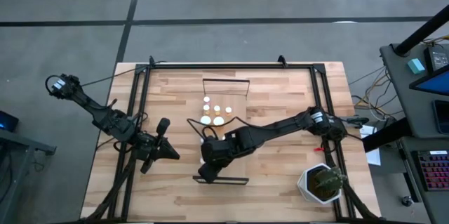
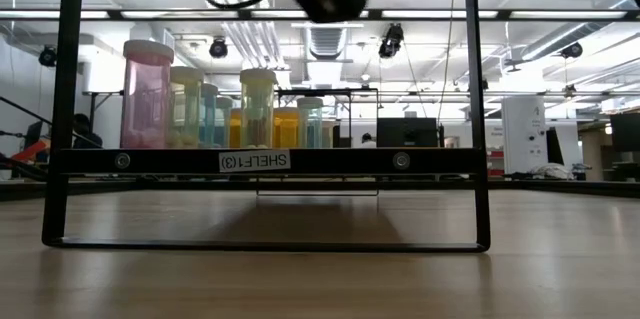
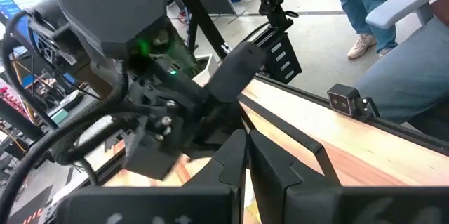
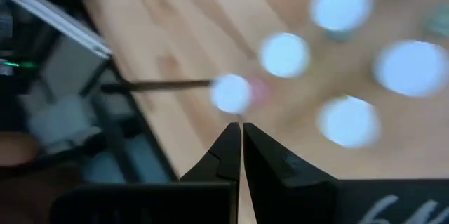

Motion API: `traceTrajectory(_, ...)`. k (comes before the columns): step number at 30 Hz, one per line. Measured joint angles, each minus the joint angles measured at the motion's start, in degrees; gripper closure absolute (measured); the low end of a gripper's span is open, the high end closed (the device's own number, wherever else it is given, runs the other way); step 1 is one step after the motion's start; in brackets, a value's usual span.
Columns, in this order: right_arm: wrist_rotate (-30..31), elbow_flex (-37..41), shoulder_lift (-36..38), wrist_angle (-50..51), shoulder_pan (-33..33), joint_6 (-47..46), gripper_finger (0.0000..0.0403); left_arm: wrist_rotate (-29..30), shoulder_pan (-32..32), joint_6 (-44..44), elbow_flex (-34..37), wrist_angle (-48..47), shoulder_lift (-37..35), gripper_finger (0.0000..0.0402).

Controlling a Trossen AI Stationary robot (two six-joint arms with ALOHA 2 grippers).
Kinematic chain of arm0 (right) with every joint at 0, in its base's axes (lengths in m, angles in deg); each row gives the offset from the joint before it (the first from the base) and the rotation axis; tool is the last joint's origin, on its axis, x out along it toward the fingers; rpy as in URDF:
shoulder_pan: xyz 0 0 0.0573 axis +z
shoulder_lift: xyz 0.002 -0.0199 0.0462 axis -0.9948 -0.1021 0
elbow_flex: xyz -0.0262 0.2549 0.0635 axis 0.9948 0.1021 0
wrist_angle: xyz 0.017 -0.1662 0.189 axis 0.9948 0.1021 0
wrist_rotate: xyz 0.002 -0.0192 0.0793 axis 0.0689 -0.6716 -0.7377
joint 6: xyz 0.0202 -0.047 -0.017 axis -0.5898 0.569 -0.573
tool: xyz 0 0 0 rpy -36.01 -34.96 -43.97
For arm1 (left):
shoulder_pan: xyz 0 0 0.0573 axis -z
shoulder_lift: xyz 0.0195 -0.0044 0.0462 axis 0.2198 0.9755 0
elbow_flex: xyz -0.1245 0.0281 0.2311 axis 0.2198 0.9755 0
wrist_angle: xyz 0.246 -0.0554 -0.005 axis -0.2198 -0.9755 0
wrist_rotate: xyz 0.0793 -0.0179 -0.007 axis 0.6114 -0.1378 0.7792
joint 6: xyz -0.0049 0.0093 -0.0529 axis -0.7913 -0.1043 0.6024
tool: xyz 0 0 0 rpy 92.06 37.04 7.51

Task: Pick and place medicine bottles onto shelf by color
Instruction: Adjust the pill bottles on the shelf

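Several medicine bottles with white caps (image 1: 217,109) stand together on the shelf (image 1: 224,180), a plank with thin dark rails at mid-table. The low view shows them upright behind the labelled rail (image 2: 255,160): a pink one (image 2: 148,94), greenish ones (image 2: 257,109), an orange one (image 2: 286,129). My right gripper (image 1: 206,138) hangs shut just near of the group and slants down toward it; its wrist view shows blurred caps (image 4: 284,54) beyond the shut fingertips (image 4: 240,129), nothing between them. My left gripper (image 1: 174,156) waits shut left of the shelf (image 3: 245,140).
A potted green plant (image 1: 323,184) stands at the table's near right corner. Black frame bars (image 1: 140,112) run along the table's left and right sides. Beyond the table a person's legs (image 3: 358,6) and a chair (image 3: 414,6) show.
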Motion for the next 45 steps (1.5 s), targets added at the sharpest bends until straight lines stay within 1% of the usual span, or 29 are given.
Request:
traceTrajectory(6,2.29,-0.55,0.77,16.42,-0.01,2.26,0.0394,0.0,0.01,0.1,0.02,0.02,0.04,0.04)
traceTrajectory(9,4.83,0.24,0.74,19.51,-0.01,1.52,0.0394,0.0,-0.01,0.11,0.02,0.0,0.04,0.04)
traceTrajectory(14,6.23,0.26,0.74,15.08,-0.03,4.05,0.0394,0.0,-0.01,0.13,0.02,0.0,0.07,0.04)
traceTrajectory(19,7.43,0.97,0.74,15.03,-0.03,4.57,0.0394,0.02,-0.01,0.13,0.02,0.0,0.02,0.04)
traceTrajectory(26,9.31,4.53,0.7,14.26,-0.03,4.37,0.0394,0.09,-0.01,0.11,0.02,0.01,0.02,0.04)
traceTrajectory(31,10.33,5.09,0.7,11.31,-0.02,5.4,0.0394,0.2,0.01,0.09,0.02,0.0,0.02,0.04)
traceTrajectory(34,10.51,5.15,0.7,9.35,-0.03,5.6,0.0394,0.2,-0.01,0.09,0.02,0.0,0.02,0.04)
traceTrajectory(40,10.51,5.16,0.68,9.2,-0.07,5.66,0.0394,0.2,0.01,0.09,0.02,0.02,0.02,0.04)
traceTrajectory(45,10.46,5.16,0.66,8.24,-0.05,8.68,0.0394,0.2,-0.01,0.07,0.02,0.01,0.02,0.04)
